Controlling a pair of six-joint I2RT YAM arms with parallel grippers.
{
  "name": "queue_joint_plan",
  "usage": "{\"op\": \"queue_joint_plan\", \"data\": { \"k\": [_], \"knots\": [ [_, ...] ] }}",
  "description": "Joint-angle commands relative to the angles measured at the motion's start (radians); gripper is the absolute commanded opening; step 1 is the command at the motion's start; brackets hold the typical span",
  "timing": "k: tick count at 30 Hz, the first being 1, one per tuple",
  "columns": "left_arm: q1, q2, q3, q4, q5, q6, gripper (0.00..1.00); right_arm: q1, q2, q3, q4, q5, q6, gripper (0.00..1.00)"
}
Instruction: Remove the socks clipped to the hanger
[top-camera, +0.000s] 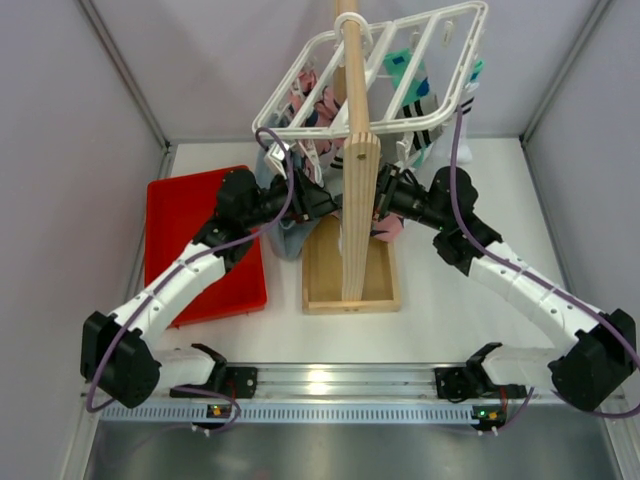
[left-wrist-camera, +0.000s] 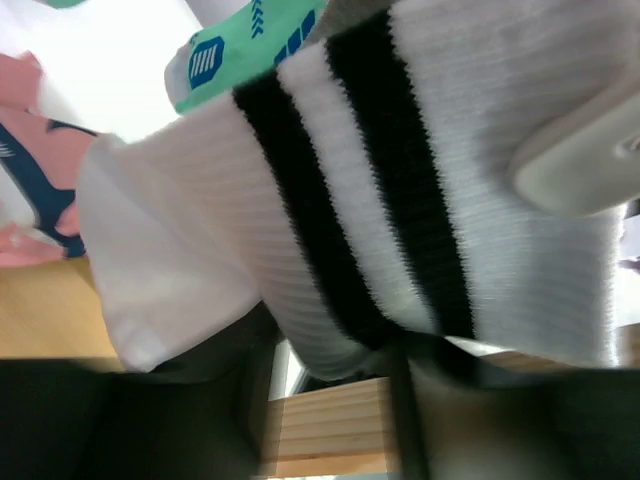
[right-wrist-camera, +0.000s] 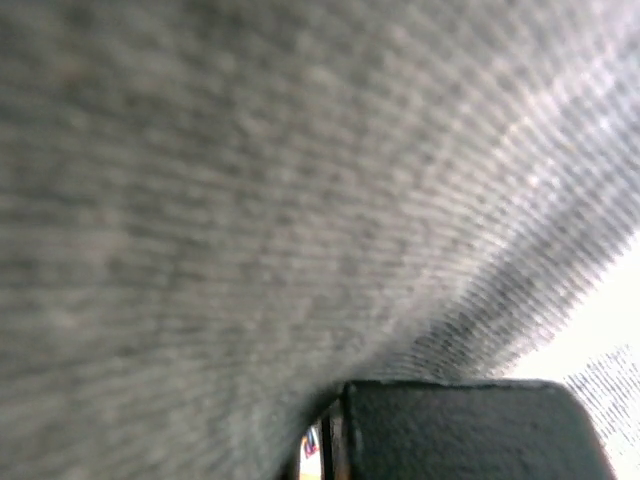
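Note:
The white grid hanger (top-camera: 300, 85) hangs high on the wooden post, with socks clipped under it, among them a teal one (top-camera: 405, 65). A white sock with black stripe bands (left-wrist-camera: 400, 200) fills the left wrist view, held by a white clip (left-wrist-camera: 575, 160) at the right. Its lower fold sits by the open dark fingers (left-wrist-camera: 200, 400) of my left gripper (left-wrist-camera: 335, 350), beside the post (top-camera: 322, 200). A teal sock (left-wrist-camera: 250, 40) shows behind. My right gripper (top-camera: 383, 200) is on the post's other side. Grey knit sock fabric (right-wrist-camera: 250, 180) covers its view and runs down into its shut jaws (right-wrist-camera: 320, 430).
The tall wooden post (top-camera: 352, 150) stands in a wooden box base (top-camera: 350, 275) between both arms. A red tray (top-camera: 195, 240) lies at the left. Pink cloth with navy print (left-wrist-camera: 30, 180) hangs nearby, and a blue-grey cloth (top-camera: 285, 235) hangs under the left arm.

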Motion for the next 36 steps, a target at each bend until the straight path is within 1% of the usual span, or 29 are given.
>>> {"op": "queue_joint_plan", "data": {
  "k": [1,3,4,6,8,13,17,21,26,36],
  "knots": [
    [-0.012,-0.03,-0.002,0.094,0.031,0.004,0.59,0.027,-0.023,0.039,-0.049,0.008,-0.043,0.0],
    [-0.01,-0.064,-0.025,0.093,0.02,0.009,0.69,0.027,-0.026,0.045,-0.072,0.019,-0.051,0.0],
    [-0.012,-0.075,-0.053,0.093,0.011,0.013,0.76,0.027,-0.029,0.046,-0.078,0.029,-0.055,0.0],
    [-0.009,-0.108,-0.082,0.093,-0.004,0.015,0.83,0.027,-0.039,0.048,-0.097,0.04,-0.061,0.0],
    [-0.009,-0.156,-0.125,0.093,-0.026,0.009,0.85,0.027,-0.049,0.048,-0.106,0.054,-0.063,0.0],
    [-0.009,-0.222,-0.147,0.093,-0.013,-0.02,0.82,0.027,-0.046,0.057,-0.124,0.06,-0.061,0.0],
    [-0.009,-0.277,-0.153,0.093,-0.035,-0.072,0.81,0.027,-0.036,0.06,-0.123,0.049,-0.055,0.0],
    [-0.009,-0.255,-0.133,0.093,-0.084,-0.121,0.81,0.028,-0.028,0.052,-0.086,0.009,-0.029,0.0],
    [-0.009,-0.189,-0.075,0.093,-0.086,-0.198,0.8,0.028,-0.032,0.051,-0.065,-0.017,-0.029,0.0],
    [-0.009,-0.173,-0.098,0.093,-0.17,-0.255,0.82,0.036,-0.034,0.072,-0.041,-0.072,-0.095,0.0]
  ]
}}
